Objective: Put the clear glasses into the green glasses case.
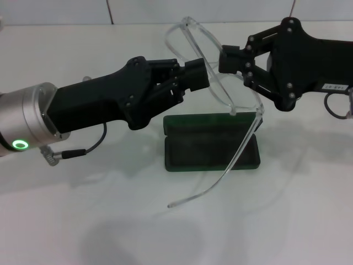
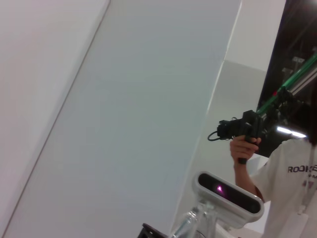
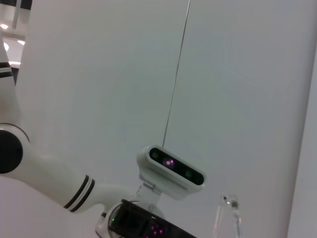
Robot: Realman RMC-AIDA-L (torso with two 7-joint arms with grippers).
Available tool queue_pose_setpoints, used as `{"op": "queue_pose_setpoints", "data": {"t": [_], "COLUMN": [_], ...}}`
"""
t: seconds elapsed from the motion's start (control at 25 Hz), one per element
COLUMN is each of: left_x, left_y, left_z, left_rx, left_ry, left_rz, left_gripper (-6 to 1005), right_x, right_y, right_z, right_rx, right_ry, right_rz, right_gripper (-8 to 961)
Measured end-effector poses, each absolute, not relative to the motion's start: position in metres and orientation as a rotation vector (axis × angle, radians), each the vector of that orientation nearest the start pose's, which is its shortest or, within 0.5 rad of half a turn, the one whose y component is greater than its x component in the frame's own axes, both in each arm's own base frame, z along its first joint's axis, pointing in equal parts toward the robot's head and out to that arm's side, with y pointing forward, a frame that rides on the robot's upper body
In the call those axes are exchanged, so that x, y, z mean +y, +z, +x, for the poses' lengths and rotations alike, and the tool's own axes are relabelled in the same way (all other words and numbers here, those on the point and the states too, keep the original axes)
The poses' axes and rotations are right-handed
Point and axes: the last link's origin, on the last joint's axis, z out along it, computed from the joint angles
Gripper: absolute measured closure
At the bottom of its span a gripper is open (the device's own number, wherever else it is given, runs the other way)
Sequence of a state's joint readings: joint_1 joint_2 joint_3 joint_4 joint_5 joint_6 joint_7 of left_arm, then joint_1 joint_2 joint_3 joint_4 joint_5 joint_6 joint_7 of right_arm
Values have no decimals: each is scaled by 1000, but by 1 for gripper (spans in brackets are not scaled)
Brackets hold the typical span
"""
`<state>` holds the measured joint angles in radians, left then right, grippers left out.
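Above open case (image 1: 212, 143), both grippers pinch glasses (image 1: 212, 66): left gripper (image 1: 199, 74) and right gripper (image 1: 227, 61) closed on frame; long axis at a slant to case, directly below.

We are seeing the clear glasses (image 1: 220, 83) hanging above the green glasses case (image 1: 212, 142), which is lying on the tabletop (image 1: 287, 221).

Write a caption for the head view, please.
Both tools hold the glasses above the open case on the table.
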<state>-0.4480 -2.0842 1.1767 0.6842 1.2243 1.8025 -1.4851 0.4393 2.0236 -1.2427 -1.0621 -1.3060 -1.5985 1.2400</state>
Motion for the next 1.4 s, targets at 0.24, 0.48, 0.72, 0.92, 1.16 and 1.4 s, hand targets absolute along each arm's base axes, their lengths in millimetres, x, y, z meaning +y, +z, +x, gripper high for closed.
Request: {"op": "queue_pose_setpoints", "data": {"t": [0.24,0.48,0.72,0.92,1.16,1.4], "left_x": [288,287,280,275,272,269], "left_y": [11,23,38,37,18,-9], "left_z": [-176,-184,-201,-217,-213,-177], "left_rx": [-494,-477,-488,-570,-583,-428], "left_ry": [-1617,-1628,-1587,-1542,-1463,-1535], "left_rz": [-2762,-2739,-2746,-2745,-2875,-3018], "left_gripper": [858,859,859,859,860,863], "right_x": [324,327,321,311,304,315], "right_y": [39,49,76,107,134,122], "right_z": [144,152,154,159,169,167], "right_rx": [-254,-231,-263,-311,-314,-290], "right_ry": [1137,1153,1295,1486,1691,1737], "right_rz": [-2669,-2610,-2510,-2353,-2122,-2082], "right_gripper": [911,912,912,912,912,912]}}
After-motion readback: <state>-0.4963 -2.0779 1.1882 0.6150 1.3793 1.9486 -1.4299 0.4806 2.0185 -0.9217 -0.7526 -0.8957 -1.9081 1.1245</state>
